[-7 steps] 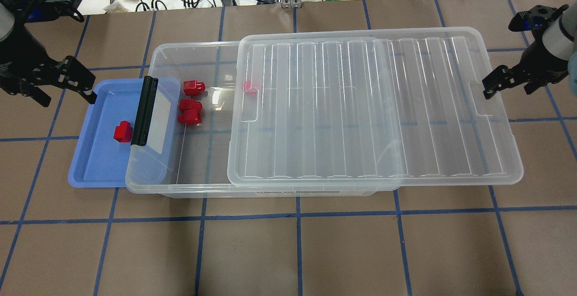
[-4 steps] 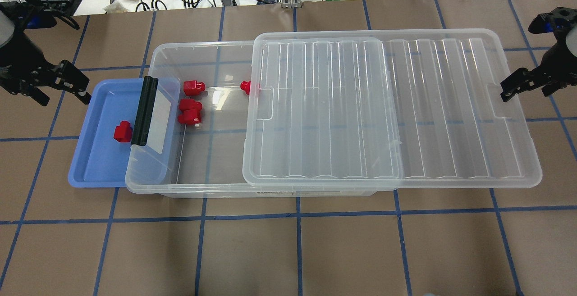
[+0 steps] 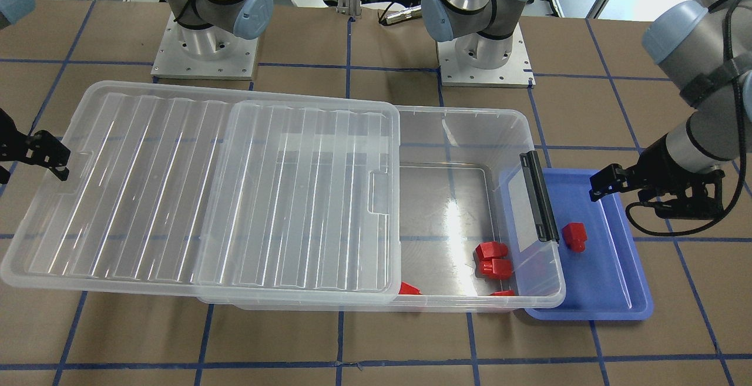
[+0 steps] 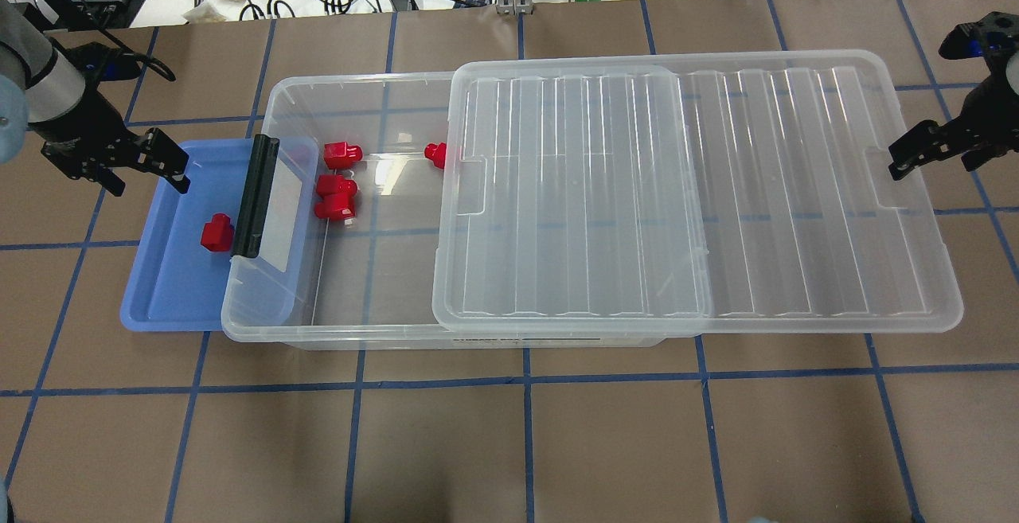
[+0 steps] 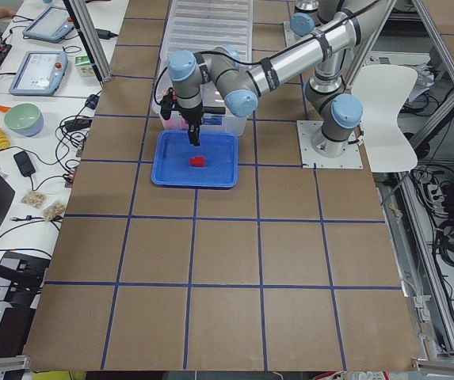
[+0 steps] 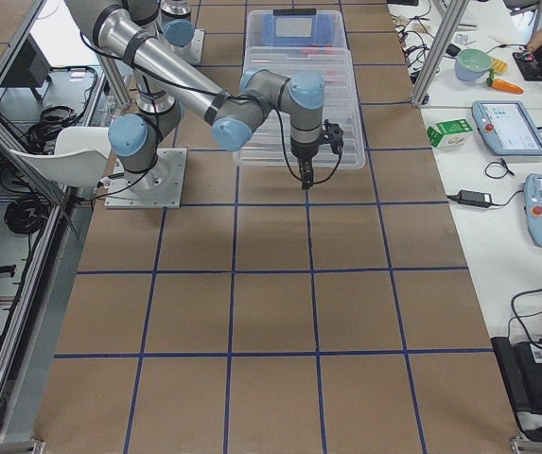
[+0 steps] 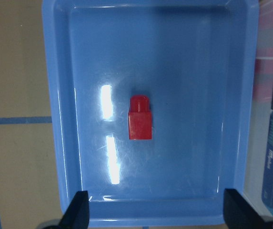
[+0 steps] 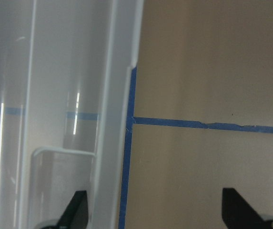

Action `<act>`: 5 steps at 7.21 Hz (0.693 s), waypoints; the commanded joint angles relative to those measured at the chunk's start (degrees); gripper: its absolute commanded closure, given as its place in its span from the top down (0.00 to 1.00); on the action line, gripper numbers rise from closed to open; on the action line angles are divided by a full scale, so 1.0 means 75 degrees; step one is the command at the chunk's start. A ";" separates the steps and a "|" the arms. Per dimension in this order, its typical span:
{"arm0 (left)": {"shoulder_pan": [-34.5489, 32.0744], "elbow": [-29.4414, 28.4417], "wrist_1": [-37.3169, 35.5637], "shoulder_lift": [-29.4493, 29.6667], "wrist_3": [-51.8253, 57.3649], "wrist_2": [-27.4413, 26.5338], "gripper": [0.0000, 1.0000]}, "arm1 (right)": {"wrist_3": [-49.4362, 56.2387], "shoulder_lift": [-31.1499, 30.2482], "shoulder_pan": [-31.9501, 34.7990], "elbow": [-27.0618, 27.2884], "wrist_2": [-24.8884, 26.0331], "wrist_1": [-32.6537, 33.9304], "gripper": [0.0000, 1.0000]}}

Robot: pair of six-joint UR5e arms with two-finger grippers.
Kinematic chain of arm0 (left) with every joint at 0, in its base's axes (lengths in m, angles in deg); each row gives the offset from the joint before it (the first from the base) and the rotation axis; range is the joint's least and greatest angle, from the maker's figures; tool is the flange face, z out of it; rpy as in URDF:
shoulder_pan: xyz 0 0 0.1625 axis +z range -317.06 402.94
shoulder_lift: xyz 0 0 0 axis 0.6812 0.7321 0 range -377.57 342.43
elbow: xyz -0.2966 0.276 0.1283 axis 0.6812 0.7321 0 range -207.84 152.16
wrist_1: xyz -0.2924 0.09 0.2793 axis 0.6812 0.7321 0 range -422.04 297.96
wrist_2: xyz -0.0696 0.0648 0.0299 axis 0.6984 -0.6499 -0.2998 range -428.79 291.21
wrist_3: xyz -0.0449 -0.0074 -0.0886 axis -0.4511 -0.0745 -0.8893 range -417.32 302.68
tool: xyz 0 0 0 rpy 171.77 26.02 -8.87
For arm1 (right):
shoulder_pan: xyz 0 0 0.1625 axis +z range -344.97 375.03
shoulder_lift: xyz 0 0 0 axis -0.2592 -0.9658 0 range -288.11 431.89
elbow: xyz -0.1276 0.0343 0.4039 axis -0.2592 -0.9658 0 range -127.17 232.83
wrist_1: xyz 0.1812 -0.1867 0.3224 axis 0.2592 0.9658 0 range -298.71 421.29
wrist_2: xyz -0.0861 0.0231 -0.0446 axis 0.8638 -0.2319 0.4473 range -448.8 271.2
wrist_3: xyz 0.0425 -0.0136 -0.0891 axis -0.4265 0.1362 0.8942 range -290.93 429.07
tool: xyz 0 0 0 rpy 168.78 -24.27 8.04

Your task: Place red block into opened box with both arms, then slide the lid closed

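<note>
Left end effector (image 4: 146, 177) spread wide, empty, hung over blue tray (image 4: 171, 284). Red block (image 4: 216, 232) lying flat in tray, just beside black clip (image 4: 256, 197) of box (image 4: 350, 85). Right end effector (image 4: 933, 163) spread, empty, at outer notch of lid (image 4: 780, 189).

Risks judged:
- clip struck by inner finger on descent
- block nudged under box overhang
- lid, overhanging box end, skewed or jammed if pushed off-centre

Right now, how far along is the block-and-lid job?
Done: the lid sits half off the box, and four red blocks lie inside. In hand: the left end effector, open, hovers over the blue tray holding the last red block. Left: pick it, drop it in, then slide the lid closed; the right end effector is open at the lid's outer end.
</note>
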 commanded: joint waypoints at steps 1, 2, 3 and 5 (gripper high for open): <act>0.0047 0.0085 -0.0205 0.0476 0.0096 0.0010 1.00 | -0.0021 -0.0231 0.0025 -0.0128 -0.0037 -0.0125 1.00; 0.0047 0.0201 -0.0228 0.0699 0.0039 0.0010 1.00 | -0.0021 -0.0465 0.0025 -0.0245 -0.0060 -0.0474 1.00; 0.0036 0.0295 -0.0611 0.0910 0.0003 0.0010 1.00 | -0.0021 -0.0711 0.0025 -0.0606 -0.0072 -0.1151 1.00; 0.0036 0.0436 -0.0848 0.1262 0.0038 0.0022 1.00 | -0.0021 -0.1191 0.0025 -0.1741 -0.0061 -0.2570 1.00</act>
